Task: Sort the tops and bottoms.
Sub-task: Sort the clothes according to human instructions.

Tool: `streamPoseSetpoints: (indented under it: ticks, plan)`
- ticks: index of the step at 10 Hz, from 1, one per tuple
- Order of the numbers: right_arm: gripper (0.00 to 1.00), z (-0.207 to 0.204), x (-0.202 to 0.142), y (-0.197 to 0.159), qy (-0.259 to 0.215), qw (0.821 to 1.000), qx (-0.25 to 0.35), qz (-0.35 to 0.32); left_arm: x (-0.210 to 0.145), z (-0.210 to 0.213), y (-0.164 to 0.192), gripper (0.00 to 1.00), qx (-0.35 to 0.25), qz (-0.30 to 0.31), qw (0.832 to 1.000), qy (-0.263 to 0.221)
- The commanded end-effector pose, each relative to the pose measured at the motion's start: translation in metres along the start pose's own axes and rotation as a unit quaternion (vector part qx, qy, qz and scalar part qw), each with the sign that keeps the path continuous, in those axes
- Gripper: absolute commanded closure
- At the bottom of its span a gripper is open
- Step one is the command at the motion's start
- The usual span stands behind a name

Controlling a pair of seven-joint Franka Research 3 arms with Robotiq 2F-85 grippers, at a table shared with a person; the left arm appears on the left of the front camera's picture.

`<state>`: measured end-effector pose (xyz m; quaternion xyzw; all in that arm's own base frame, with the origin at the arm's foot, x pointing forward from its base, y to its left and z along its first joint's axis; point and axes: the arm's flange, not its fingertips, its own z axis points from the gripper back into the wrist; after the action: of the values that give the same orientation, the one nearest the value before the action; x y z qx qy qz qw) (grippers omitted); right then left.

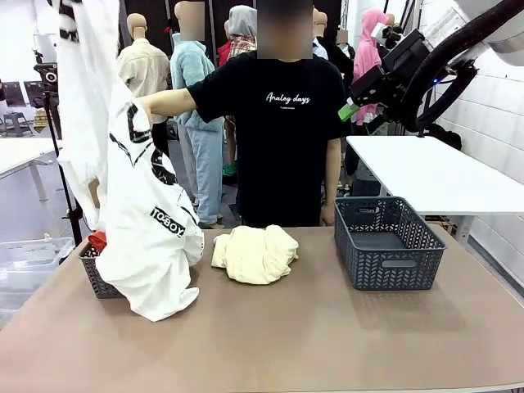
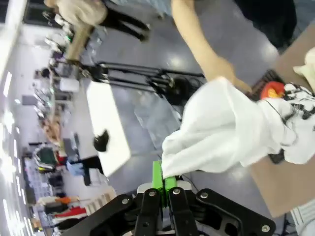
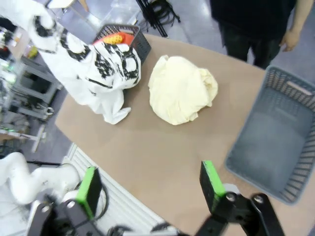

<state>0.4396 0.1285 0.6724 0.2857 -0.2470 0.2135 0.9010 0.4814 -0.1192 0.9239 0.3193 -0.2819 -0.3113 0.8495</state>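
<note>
- Hanging from the left end effector (image 2: 164, 178), whose jaws are clamped on a small bunch of its cloth, the white T-shirt (image 1: 139, 221) drapes down in front of the left basket (image 1: 90, 274). Its lower end lies on the worktop (image 1: 286, 344).
- Risk: the grip takes only a pinch of fabric, so the shirt could slip free and drop outside the basket.
- Risk: the trailing end rests just beside the basket. If lowered from here, the shirt could pile over the rim or drag the light basket along.
- Risk: the person's hand (image 2: 224, 71) is close behind the cloth, and a swing could brush it.
- The right end effector (image 3: 150, 187) is held high with its jaws wide apart and empty.
- Count, garments: three loose ones.
  - the white T-shirt
  - a cream garment (image 1: 255, 254) on the worktop between the baskets
  - a red-orange garment (image 1: 97, 240) in the left basket
- Count, other things: two baskets, the right basket (image 1: 393, 274) empty; two end effectors; one person.
</note>
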Motion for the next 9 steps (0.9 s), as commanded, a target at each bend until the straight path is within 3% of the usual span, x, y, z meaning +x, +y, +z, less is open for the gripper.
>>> streamPoseSetpoints:
  ticks: [1,2,6,7,9]
  plan:
    - [0.0,0.0,-0.001,0.001,0.004,1.0,-0.005,-0.004,-0.069,-0.002,-0.061,1.0,-0.007,0.005,1.0,0.029]
    - [0.0,0.0,-0.001,0.001,0.004,1.0,-0.005,-0.004,0.0,0.0,0.0,1.0,0.0,0.0,1.0,0.0]
    - [0.0,0.0,-0.001,0.001,0.004,1.0,-0.005,-0.004,-0.007,-0.001,-0.013,1.0,-0.006,0.004,1.0,0.012]
    - [0.0,0.0,-0.001,0.001,0.004,1.0,-0.005,-0.004,-0.009,-0.051,-0.032,1.0,-0.093,0.03,0.995,0.024]
    - [0.0,0.0,-0.001,0.001,0.004,1.0,-0.005,-0.004,-0.04,-0.119,-0.064,1.0,-0.167,0.125,0.975,0.077]
